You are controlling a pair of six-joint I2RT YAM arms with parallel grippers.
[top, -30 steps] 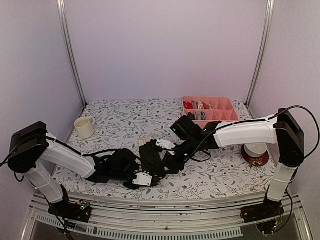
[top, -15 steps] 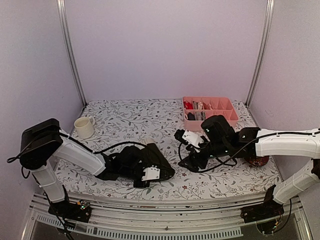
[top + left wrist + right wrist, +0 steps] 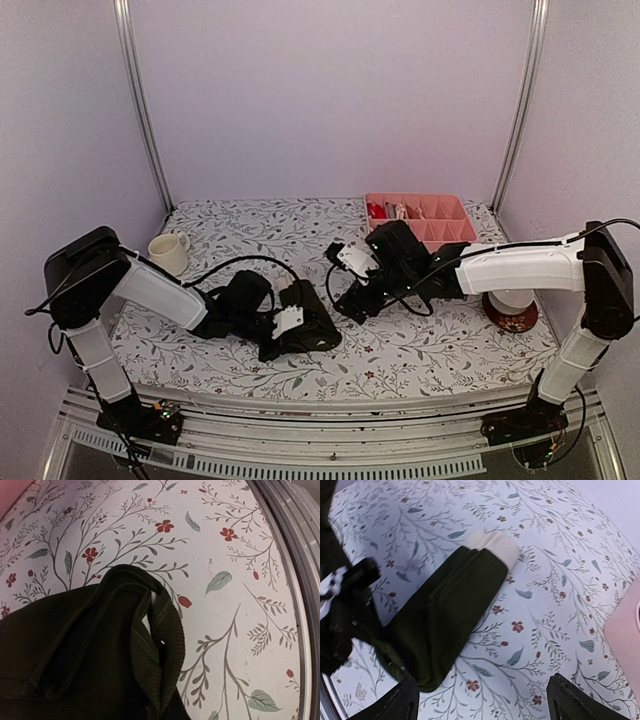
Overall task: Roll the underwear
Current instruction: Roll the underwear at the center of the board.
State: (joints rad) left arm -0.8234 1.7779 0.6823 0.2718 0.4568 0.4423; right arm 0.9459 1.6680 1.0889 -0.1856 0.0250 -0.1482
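A dark olive-black underwear (image 3: 445, 615) lies lengthwise on the flowered tablecloth as a long folded bundle, with a whitish cloth end (image 3: 492, 545) at its far tip. In the left wrist view its ribbed waistband (image 3: 160, 645) bunches together at the bottom edge, where the fingers are hidden under cloth. My left gripper (image 3: 298, 330) is shut on this underwear (image 3: 318, 328) near the table's front middle. My right gripper (image 3: 343, 300) hovers just right of it, open, its fingertips (image 3: 402, 700) wide apart over tablecloth and the underwear's near end, holding nothing.
A pink divided tray (image 3: 440, 232) at the back right holds rolled garments. A white mug (image 3: 168, 254) stands at the left. A red-and-white bowl (image 3: 510, 312) sits by the right arm. A metal rail (image 3: 300, 580) runs along the table's edge.
My right gripper has opened wide, left the underwear and drawn off to the right, then come partway back. My left gripper has turned while holding the dark underwear.
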